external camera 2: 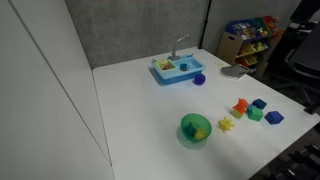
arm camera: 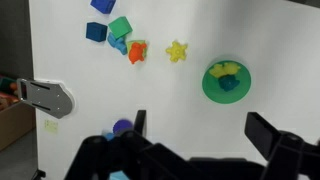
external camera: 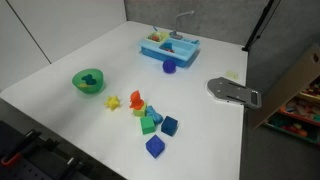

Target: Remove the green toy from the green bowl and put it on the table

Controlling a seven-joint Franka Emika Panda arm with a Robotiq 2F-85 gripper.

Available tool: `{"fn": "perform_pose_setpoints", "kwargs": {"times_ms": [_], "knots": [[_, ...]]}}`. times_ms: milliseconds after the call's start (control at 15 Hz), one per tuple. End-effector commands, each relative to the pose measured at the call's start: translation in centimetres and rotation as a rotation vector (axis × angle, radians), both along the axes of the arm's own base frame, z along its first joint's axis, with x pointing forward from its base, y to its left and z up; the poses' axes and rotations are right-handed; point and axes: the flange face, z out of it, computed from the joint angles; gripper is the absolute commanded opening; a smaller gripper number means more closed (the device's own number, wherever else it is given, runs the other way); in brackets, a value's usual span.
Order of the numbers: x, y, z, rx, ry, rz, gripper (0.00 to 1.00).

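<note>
Wrist view: gripper (arm camera: 200,135) enters from the bottom edge. The pincer is spread wide, and white tabletop shows between the dark fingers (arm camera: 262,130).

Round bright green plastic bowl (arm camera: 208,88) sits on the large white flat table (arm camera: 180,105), at roughly 1 o'clock from the gripper and apart from it. The small dark green lumpy toy (arm camera: 229,84) lies inside the bowl, near centre. A lighter yellow-green piece touches it on the 12 o'clock side.

A small yellow star-shaped toy (arm camera: 177,51) lies on the table at 10 o'clock from the bowl, near it but not touching. The cluster of red, orange, green and blue blocks (arm camera: 120,30) is further out, also at 10 o'clock.

In both exterior views the bowl (external camera: 76,86) (external camera 2: 186,133) stands upright near a table edge, with the dark toy (external camera: 89,78) in it. The blue rectangular toy sink (external camera: 168,46) is well apart at the far side. A small purple ball (external camera: 169,67) sits just beside the sink.
</note>
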Motion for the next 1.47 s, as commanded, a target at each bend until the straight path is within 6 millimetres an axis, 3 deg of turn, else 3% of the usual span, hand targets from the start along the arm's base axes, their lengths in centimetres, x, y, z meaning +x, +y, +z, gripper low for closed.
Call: {"fn": "perform_pose_setpoints", "kwargs": {"times_ms": [0,467,800,1067,1400], "knots": [[0.0,0.0,0.1,0.000,0.000,0.000,1.00],[0.0,0.0,0.1,0.000,-0.001,0.000,1.00],[2.2,-0.5,-1.2,0.019,0.033,-0.025,1.00],[4.5,-0.9,-4.7,0.048,0.091,-0.035,1.00],[6.8,0.1,-10.3,0.067,0.139,-0.031,1.00]]}}
